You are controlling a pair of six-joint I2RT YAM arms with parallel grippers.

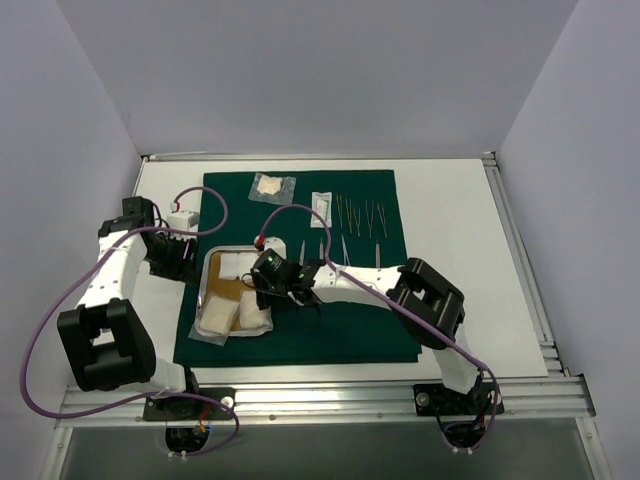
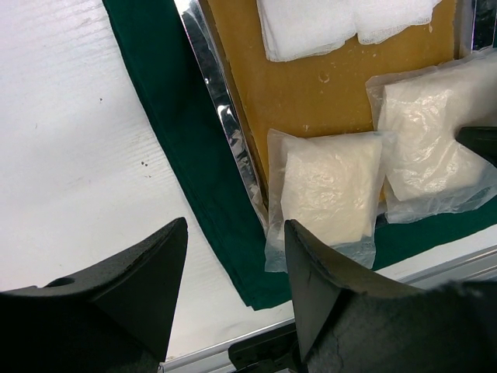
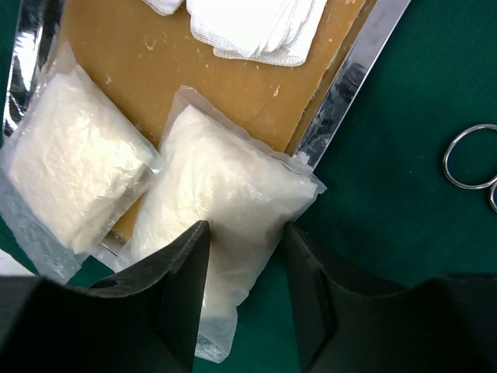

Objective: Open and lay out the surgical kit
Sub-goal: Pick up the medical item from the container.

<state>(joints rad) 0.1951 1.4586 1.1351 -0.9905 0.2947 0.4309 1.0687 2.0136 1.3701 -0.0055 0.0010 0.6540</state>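
The surgical kit lies open: a dark green drape (image 1: 300, 340) spread flat, with a steel tray (image 1: 226, 254) and its tan liner (image 3: 155, 54) on its left half. Two white gauze packets hang over the tray's near rim. My right gripper (image 3: 246, 229) (image 1: 272, 292) is closing on the right-hand packet (image 3: 225, 194), a finger against each side. The other packet (image 3: 70, 171) lies beside it. My left gripper (image 2: 235, 225) (image 1: 185, 265) hangs open over the drape's left edge (image 2: 178, 132), holding nothing. Steel instruments (image 1: 360, 215) lie in a row at the drape's far right.
Loose white gauze (image 3: 256, 23) sits at the tray's far end. Two small packets (image 1: 272, 187) (image 1: 322, 203) lie at the drape's far edge. A scissor ring (image 3: 470, 155) rests right of the tray. A small white part of my left arm shows left of the drape.
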